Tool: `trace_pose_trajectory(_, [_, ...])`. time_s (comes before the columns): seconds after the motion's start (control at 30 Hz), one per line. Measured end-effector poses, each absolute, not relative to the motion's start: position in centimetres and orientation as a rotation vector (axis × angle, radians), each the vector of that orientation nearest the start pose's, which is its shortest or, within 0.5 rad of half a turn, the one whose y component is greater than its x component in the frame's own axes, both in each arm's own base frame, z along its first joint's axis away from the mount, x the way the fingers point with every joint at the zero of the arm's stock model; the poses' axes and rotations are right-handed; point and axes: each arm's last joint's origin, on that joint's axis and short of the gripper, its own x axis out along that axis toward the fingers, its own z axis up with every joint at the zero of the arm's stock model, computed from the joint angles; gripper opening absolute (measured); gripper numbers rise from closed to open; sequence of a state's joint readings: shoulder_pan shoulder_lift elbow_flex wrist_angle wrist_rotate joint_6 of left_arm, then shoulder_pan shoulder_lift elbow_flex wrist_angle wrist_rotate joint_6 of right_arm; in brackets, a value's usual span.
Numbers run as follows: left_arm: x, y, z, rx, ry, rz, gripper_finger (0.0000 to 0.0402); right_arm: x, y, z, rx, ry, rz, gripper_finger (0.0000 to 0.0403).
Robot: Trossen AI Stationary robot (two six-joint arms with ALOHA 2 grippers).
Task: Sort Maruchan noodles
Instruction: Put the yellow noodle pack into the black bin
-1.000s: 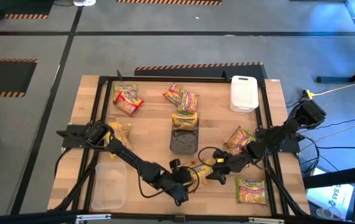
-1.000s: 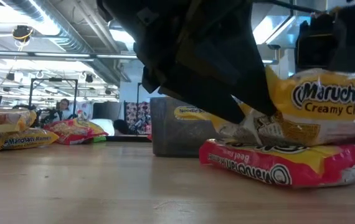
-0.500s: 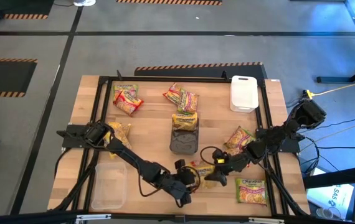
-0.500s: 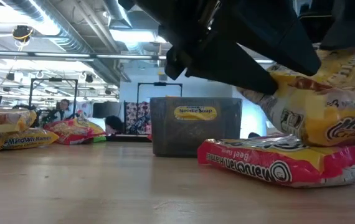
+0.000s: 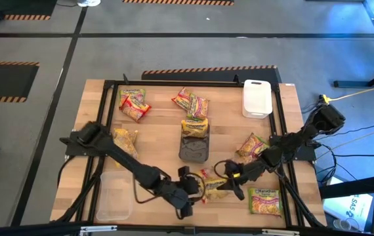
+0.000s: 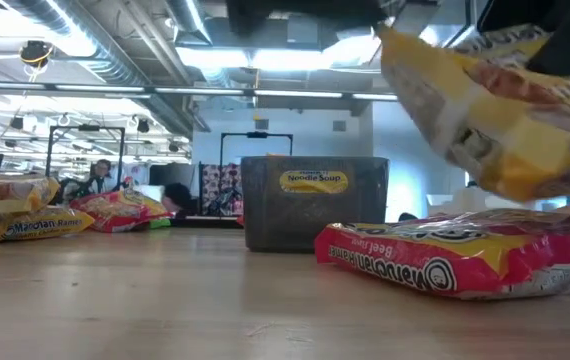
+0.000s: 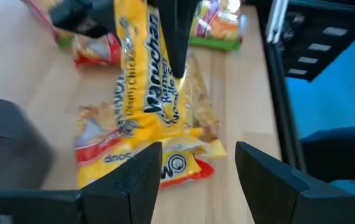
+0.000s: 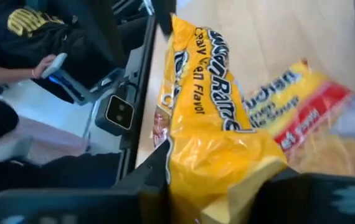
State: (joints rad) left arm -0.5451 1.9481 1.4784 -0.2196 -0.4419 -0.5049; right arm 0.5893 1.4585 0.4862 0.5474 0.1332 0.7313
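My right gripper is clamped on a yellow Maruchan packet, fingers pinching its crinkled end, and the packet hangs tilted, clear of the wood in the low view. Right under it lies a red packet, flat on the table. My left gripper hovers just beside this pair, fingers parted and holding nothing. Farther out stands the dark tray in the table's middle, with another yellow packet resting on its far rim. A green-with-pink packet lies near the front right corner. More packets sit toward the far edge, near the white tray; the clear tray is at front left.
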Motion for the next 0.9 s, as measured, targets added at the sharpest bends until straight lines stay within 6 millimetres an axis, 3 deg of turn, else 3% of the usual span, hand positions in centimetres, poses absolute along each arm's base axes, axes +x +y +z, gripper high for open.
trace_pose_trajectory(0.13, [36.8,-20.5,26.5,-0.131,0.553,0.055,0.0198,22.4,14.3,16.5,0.414,0.473,0.275,0.0111])
trace_pose_trajectory(0.27, [37.1,-18.0,28.7,-0.152,0.501,0.094,0.0206,22.9,14.3,17.2,0.208,0.45,0.249,0.0094])
trace_pose_trajectory(0.43, [38.9,-14.2,28.7,-0.227,0.544,0.018,0.024,23.8,14.4,18.3,-0.019,0.488,0.19,0.0092])
trace_pose_trajectory(0.63, [40.7,-10.6,27.5,-0.317,0.603,-0.049,0.0273,24.9,13.4,19.1,-0.074,0.564,0.097,0.0093])
trace_pose_trajectory(0.9, [40.4,-9.3,26.8,-0.249,0.686,-0.016,0.0275,26.0,11.4,19.3,-0.009,0.574,0.032,0.0096])
